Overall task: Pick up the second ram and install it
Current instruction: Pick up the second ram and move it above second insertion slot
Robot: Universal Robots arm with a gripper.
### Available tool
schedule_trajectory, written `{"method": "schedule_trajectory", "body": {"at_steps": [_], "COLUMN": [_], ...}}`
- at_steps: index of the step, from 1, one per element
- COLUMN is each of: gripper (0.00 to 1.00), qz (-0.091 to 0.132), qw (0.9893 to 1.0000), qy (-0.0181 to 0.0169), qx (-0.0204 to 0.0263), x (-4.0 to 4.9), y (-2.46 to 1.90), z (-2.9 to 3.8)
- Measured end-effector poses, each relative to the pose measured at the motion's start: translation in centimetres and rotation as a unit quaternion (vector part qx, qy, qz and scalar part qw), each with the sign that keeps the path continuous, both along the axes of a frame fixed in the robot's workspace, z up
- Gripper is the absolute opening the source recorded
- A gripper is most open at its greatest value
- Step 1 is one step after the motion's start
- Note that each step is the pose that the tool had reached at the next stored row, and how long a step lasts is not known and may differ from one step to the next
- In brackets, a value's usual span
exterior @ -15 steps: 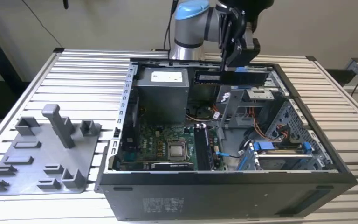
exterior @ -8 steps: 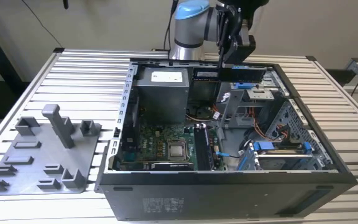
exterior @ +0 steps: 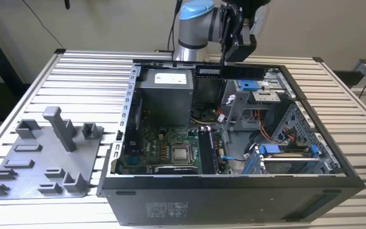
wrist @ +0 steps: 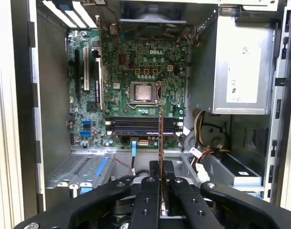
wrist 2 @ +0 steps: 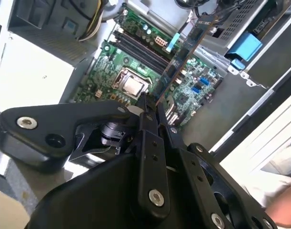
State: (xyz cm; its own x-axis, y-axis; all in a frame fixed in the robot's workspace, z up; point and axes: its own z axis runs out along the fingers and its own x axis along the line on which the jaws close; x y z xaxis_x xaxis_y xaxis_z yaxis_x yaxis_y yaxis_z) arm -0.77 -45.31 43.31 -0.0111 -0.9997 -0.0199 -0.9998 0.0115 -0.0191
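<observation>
The gripper (exterior: 238, 59) is clamped on the ram (exterior: 224, 72), holding it level just above the case's (exterior: 234, 200) far rim, clear of its walls, with the motherboard (exterior: 157, 143) open below.

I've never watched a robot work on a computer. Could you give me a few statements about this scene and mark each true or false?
1. The gripper holds a memory stick. True.
2. The memory stick sits plugged into the green board. False: it hangs in the air over the open computer case, apart from the board.
3. The computer case is open, so the green board inside can be seen. True.
4. The grey tray lies inside the computer case. False: it lies on the table beside the case, on the exterior view's left.
5. The grey tray has upright posts. True.
</observation>
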Motion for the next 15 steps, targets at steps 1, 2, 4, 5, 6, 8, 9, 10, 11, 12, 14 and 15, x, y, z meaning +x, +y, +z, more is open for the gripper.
{"method": "schedule_trajectory", "body": {"at_steps": [1,2,4,5,6,8,9,10,11,12,14,15], "gripper": [0.14,0.14,0.14,0.14,0.14,0.14,0.14,0.14,0.14,0.14,0.14,0.14], "qz": [0.0,0.0,-0.001,-0.001,-0.001,-0.001,-0.002,-0.002,-0.002,-0.002,-0.002,-0.003], "qw": [1.0,1.0,1.0,1.0,1.0,1.0,1.0,1.0,1.0,1.0,1.0,1.0], "qy": [0.0,0.0,0.0,0.0,0.0,0.0,0.0,0.0,0.0,0.0,0.0,0.0], "qx": [0.0,0.0,0.0,0.0,0.0,0.0,0.0,0.0,-0.0001,0.0,0.0,0.0], "x": [0.0,0.0,0.0,0.0,0.0,0.0,0.0,0.0,0.0,0.0,0.0,0.0], "y": [0.22,0.44,0.9,1.13,1.34,1.78,2.0,2.22,2.44,2.67,3.1,3.33], "z": [0.0,-0.01,-0.02,-0.02,-0.03,-0.04,-0.05,-0.06,-0.06,-0.08,-0.09,-0.1]}}
